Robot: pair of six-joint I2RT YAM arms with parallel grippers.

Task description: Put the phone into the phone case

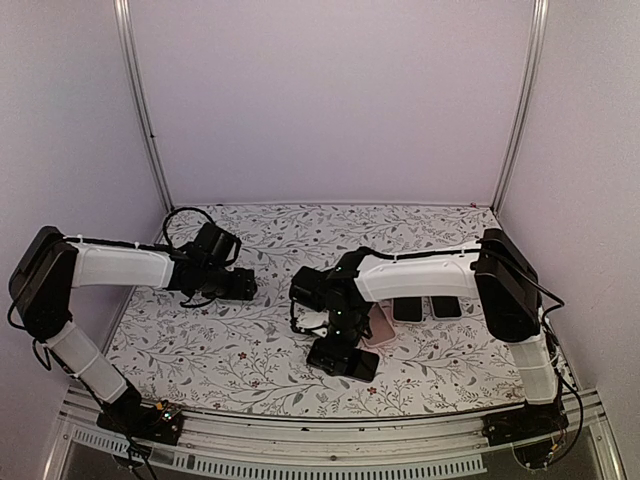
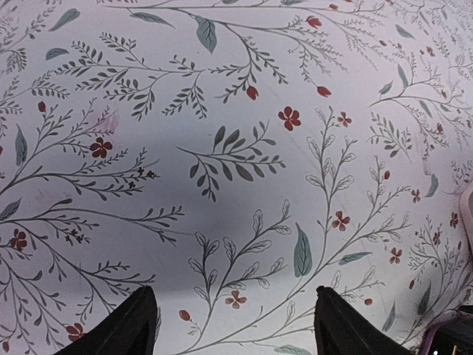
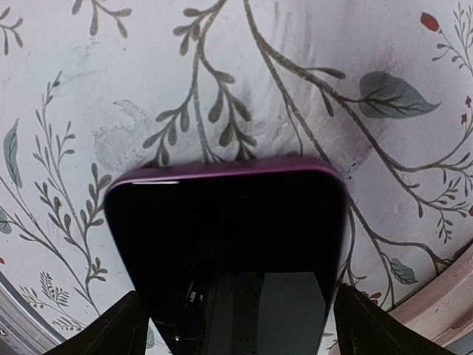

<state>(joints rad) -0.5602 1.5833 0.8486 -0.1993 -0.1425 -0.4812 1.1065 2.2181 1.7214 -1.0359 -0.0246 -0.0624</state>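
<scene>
Black fingertips (image 3: 122, 329) of the right gripper (image 3: 236, 325) stand apart on either side of the glossy black phone with a purple rim (image 3: 222, 237). The phone fills the gap between them, its rounded far end pointing away from the wrist. Each finger sits right at a long edge of the phone, but whether they press on it cannot be told. From above, the right gripper (image 1: 340, 335) hangs over the phone (image 1: 345, 360), which lies at a slant in the near middle of the table. The pale pink phone case (image 1: 380, 325) lies just beside the phone, on its far right side, and its edge shows at the lower right corner of the right wrist view (image 3: 451, 296). Two dark rectangular slabs (image 1: 407, 308) (image 1: 445, 306) lie side by side beyond the case, partly under the right forearm.

Well apart to the left, the left gripper (image 1: 235, 285) hangs with its fingers (image 2: 122, 329) spread wide over bare cloth, holding nothing. A white tablecloth printed with grey-green leaves and small red flowers (image 1: 200, 340) covers the table. Pale lilac walls (image 1: 330, 100) with slim metal posts (image 1: 140, 100) close it in.
</scene>
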